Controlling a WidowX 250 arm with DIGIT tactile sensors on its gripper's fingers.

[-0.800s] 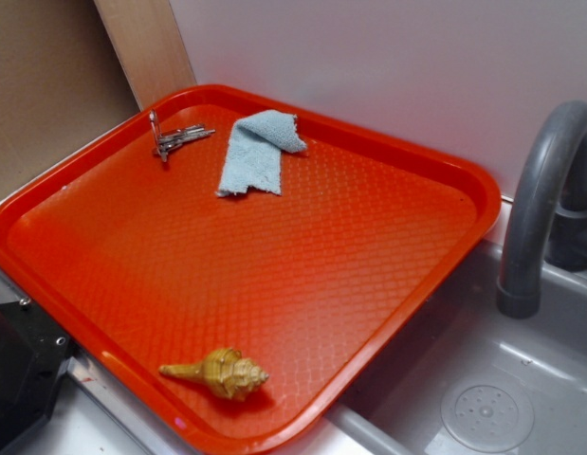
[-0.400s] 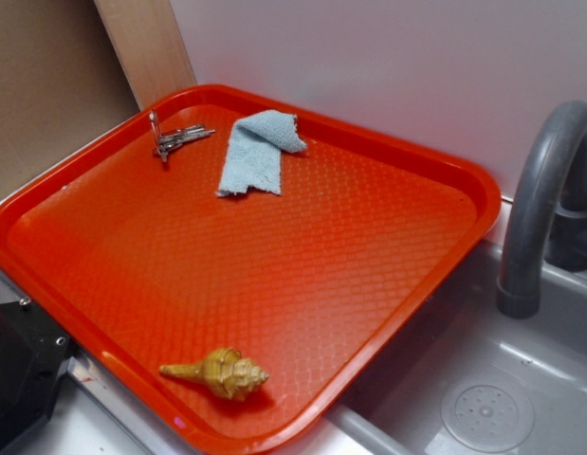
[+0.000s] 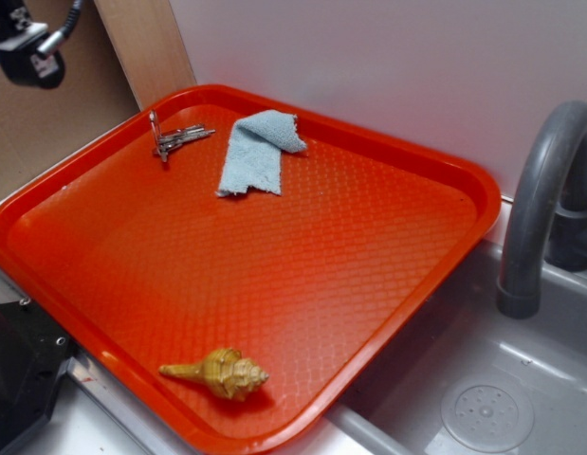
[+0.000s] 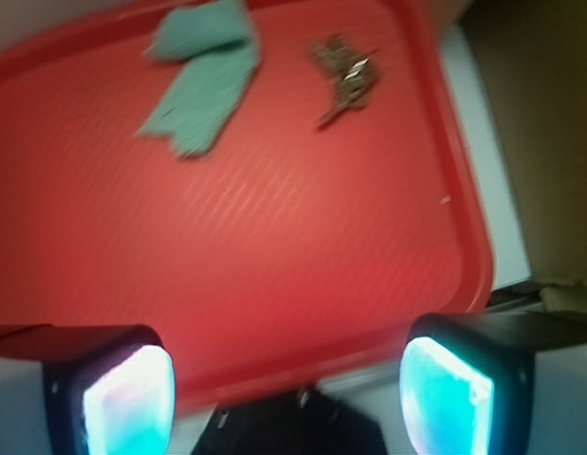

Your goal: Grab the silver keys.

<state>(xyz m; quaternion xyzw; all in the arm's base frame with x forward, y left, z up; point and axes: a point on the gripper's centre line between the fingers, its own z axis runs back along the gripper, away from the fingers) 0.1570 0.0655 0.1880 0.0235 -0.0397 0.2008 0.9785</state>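
In the far left corner of the orange tray (image 3: 388, 284), close to its raised rim, lie the silver keys (image 3: 174, 138) — a small bunch, flat on the textured floor, with one key pointing away from the others. Just beside them, not touching as far as I can see, is a light blue cloth (image 3: 257, 152), folded over at its upper end. A tan spiral seashell (image 3: 220, 373) rests at the near edge of the tray, well apart from both. To the right there is a grey sink (image 3: 483, 398) with a curved grey faucet (image 3: 540, 199).

The gripper (image 4: 288, 389) is high above the tray and holds nothing. In the wrist view its two fingers stand wide apart at the bottom corners of the picture, with only the tray's red rim, a black part and pale counter between them, so it is released. The keys (image 4: 345, 74) appear near the top of this view, a little blurred, and the cloth (image 4: 203, 81) to their left. In the exterior view only a black part of the arm (image 3: 27, 47) shows in the upper left corner.

My judgement is that the approach has hardly begun. Because the keys are thin and flat near the rim, the fingers probably must come down straight over the bunch — the wall and the cloth leave little room.
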